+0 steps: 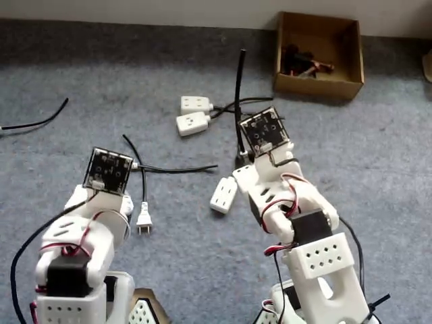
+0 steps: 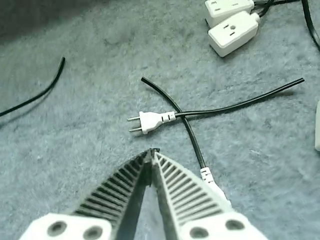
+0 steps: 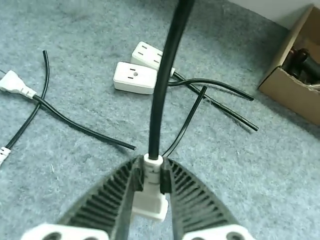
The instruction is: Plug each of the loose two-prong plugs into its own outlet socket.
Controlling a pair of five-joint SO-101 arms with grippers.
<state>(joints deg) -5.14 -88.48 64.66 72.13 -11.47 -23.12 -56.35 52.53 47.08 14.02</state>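
White plug [image 3: 148, 202]: clamped in right gripper [image 3: 151, 165].
Left gripper [image 2: 151, 153]: clenched, empty.
Loose plug [image 1: 144, 219]: on grey carpet [image 1: 378, 169], at 3 o'clock from left arm [image 1: 88, 229].

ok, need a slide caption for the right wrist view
Right gripper shut on a white plug; two white outlet sockets lie beyond on grey carpet.
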